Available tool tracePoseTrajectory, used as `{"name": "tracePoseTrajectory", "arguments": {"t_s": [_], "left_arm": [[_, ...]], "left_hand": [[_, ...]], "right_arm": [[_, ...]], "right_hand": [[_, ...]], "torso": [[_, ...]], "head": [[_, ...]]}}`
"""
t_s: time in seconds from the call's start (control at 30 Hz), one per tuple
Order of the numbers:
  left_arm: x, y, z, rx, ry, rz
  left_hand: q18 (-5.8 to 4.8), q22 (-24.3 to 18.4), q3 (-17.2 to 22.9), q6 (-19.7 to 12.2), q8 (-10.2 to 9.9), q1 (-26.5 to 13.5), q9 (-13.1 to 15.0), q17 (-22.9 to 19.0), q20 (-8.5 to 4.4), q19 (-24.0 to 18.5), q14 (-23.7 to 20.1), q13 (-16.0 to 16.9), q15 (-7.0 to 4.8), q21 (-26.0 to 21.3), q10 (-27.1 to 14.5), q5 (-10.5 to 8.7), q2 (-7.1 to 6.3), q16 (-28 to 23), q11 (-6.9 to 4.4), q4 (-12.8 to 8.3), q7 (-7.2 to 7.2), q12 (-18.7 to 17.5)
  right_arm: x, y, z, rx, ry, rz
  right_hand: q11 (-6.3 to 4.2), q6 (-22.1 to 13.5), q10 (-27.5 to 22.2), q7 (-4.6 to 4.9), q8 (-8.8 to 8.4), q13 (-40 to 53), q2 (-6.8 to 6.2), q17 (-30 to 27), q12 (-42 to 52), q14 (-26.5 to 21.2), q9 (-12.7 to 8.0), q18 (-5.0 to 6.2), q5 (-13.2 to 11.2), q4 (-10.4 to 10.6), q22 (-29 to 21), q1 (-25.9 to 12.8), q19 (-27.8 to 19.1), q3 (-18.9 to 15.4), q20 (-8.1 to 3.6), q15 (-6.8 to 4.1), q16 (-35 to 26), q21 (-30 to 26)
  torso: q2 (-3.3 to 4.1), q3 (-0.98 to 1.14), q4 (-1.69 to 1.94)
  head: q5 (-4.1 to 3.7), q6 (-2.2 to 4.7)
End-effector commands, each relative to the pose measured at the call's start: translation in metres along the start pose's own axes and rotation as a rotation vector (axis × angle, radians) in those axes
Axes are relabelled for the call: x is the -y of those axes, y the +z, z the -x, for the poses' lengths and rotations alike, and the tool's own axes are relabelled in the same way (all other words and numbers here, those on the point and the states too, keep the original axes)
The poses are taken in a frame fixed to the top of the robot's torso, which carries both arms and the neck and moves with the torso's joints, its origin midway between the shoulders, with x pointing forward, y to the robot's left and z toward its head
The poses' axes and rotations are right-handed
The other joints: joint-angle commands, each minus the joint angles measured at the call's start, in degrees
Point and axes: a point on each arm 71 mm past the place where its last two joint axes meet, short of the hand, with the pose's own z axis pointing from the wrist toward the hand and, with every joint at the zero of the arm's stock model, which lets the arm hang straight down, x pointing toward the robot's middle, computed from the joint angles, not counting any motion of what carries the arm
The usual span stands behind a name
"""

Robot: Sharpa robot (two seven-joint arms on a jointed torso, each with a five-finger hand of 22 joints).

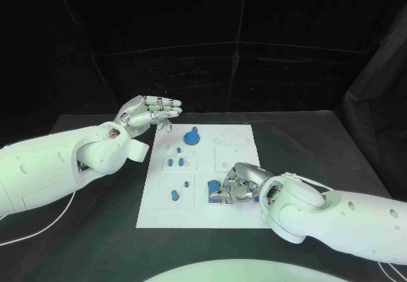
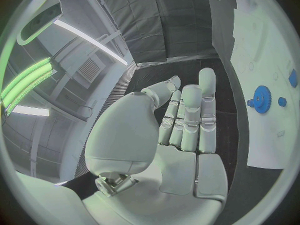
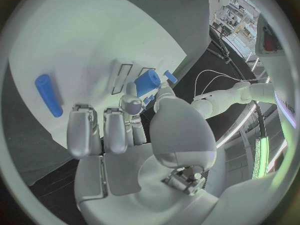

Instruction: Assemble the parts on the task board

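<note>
The right hand (image 1: 240,187) is down on the near right part of the task board (image 1: 161,217), fingers curled around a blue cylinder part (image 3: 147,82), probably to seat it in the dark-outlined rectangular slot there. The left hand (image 1: 151,113) hangs raised off the board's far left corner, fingers extended and holding nothing (likely just parked out of the way). A blue gear (image 1: 192,138) and small blue pegs (image 1: 176,161) sit nearby; a loose blue rod (image 3: 48,94) lies beside the right hand.
</note>
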Motion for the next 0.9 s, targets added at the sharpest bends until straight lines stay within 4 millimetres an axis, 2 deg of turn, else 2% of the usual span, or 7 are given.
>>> {"name": "tracePoseTrajectory", "arguments": {"t_s": [0.03, 0.17, 0.23, 0.47, 0.6, 0.73, 0.9], "left_arm": [[0.001, 0.0, -0.001, -0.008, -0.007, -0.004], [0.001, 0.001, -0.001, -0.01, -0.008, -0.004], [0.001, 0.001, -0.001, -0.011, -0.008, -0.004], [0.001, 0.0, 0.0, -0.008, -0.007, -0.002], [0.001, 0.0, 0.001, -0.009, -0.008, 0.001], [0.001, -0.001, 0.001, -0.009, -0.008, 0.001], [0.001, -0.001, 0.002, -0.007, -0.007, 0.0]], "left_hand": [[0.43, -0.09, -0.19, -0.36, 0.32, -0.18, 0.0, -0.05, 0.08, -0.47, -0.3, -0.06, 0.11, -0.36, -0.37, 0.28, 0.4, -0.07, -0.14, -0.22, 0.0, 0.2], [0.43, -0.09, -0.19, -0.36, 0.32, -0.18, 0.0, -0.05, 0.08, -0.47, -0.3, -0.06, 0.11, -0.36, -0.37, 0.28, 0.4, -0.07, -0.14, -0.22, 0.0, 0.2], [0.43, -0.09, -0.19, -0.36, 0.32, -0.18, 0.0, -0.05, 0.08, -0.47, -0.3, -0.06, 0.11, -0.36, -0.37, 0.28, 0.4, -0.07, -0.14, -0.22, 0.0, 0.2], [0.43, -0.09, -0.19, -0.36, 0.32, -0.18, 0.0, -0.05, 0.08, -0.47, -0.3, -0.06, 0.11, -0.36, -0.37, 0.28, 0.4, -0.07, -0.14, -0.22, 0.0, 0.2], [0.43, -0.09, -0.19, -0.36, 0.32, -0.18, 0.0, -0.05, 0.08, -0.47, -0.3, -0.06, 0.11, -0.36, -0.37, 0.28, 0.4, -0.07, -0.14, -0.22, 0.0, 0.2], [0.43, -0.09, -0.19, -0.36, 0.32, -0.18, 0.0, -0.05, 0.08, -0.47, -0.3, -0.06, 0.11, -0.36, -0.37, 0.28, 0.4, -0.07, -0.14, -0.22, 0.0, 0.2], [0.43, -0.09, -0.19, -0.36, 0.32, -0.18, 0.0, -0.05, 0.08, -0.47, -0.3, -0.06, 0.11, -0.36, -0.37, 0.28, 0.4, -0.07, -0.14, -0.22, 0.0, 0.2]], "right_arm": [[-0.004, -0.002, 0.001, 0.004, -0.02, 0.031], [-0.002, -0.001, 0.002, 0.019, -0.044, 0.022], [-0.001, 0.0, 0.002, 0.018, -0.054, 0.021], [0.0, -0.002, 0.001, -0.005, -0.061, 0.025], [0.002, -0.005, 0.001, -0.022, -0.047, 0.037], [0.008, -0.012, 0.007, -0.005, -0.009, 0.05], [0.027, -0.026, 0.02, 0.035, 0.029, 0.061]], "right_hand": [[-0.19, -0.01, 0.4, -0.14, -0.28, 0.31, 0.82, 0.2, -0.19, 2.42, 0.25, -0.48, 0.23, -1.25, 3.19, 2.99, 0.1, 0.37, -0.1, -0.02, -0.25, -0.13], [-0.41, 0.32, 0.86, -0.34, -0.22, 1.09, 3.36, 0.85, 0.45, 2.57, 0.58, -0.59, -0.03, -3.02, 3.64, 6.87, 0.44, 1.65, -0.21, -0.19, 0.09, 0.14], [-0.47, 0.35, 0.96, -0.38, -0.26, 1.26, 3.76, 0.95, 0.5, 2.59, 0.69, -0.59, -0.46, -3.79, 3.66, 8.08, 0.45, 1.79, -0.28, -0.24, 0.13, 0.15], [-0.23, 0.15, 0.8, -0.1, -0.52, 1.09, 2.57, 0.79, -0.14, 2.53, 0.86, -0.56, -0.62, -3.81, 3.48, 7.31, 0.29, 0.17, -0.21, -0.07, -0.04, -0.01], [0.03, -0.41, 0.2, 0.14, -0.91, 0.36, 0.97, -0.02, -1.52, 2.32, 0.97, -0.37, -0.96, -2.28, 2.72, 4.69, -0.32, -2.33, 0.0, 0.16, -0.64, -0.57], [0.35, -1.46, -1.02, 0.49, -1.52, -1.29, 0.43, -0.85, -4.17, 2.13, 1.03, -0.14, -1.79, -0.25, 1.81, 3.44, -1.04, -3.48, 0.23, 0.4, -1.31, -1.26], [0.83, -3.11, -2.45, 1.16, -2.9, -3.36, 3.59, -0.84, -7.36, 2.17, 0.59, -0.09, 2.08, -0.8, 1.63, 7.2, -1.16, -2.14, 0.55, 0.79, -1.47, -1.46]], "torso": [[0.01, -0.02, -0.06], [-0.05, -0.06, -0.01], [0.0, -0.07, 0.07], [0.04, -0.06, 0.04], [0.03, -0.05, 0.01], [0.03, -0.05, -0.02], [-0.1, -0.04, -0.13]], "head": [[-0.02, -0.11], [-0.17, -0.18], [-0.25, -0.12], [-0.12, -0.18], [-0.07, -0.23], [-0.13, -0.17], [-0.32, 0.03]]}}
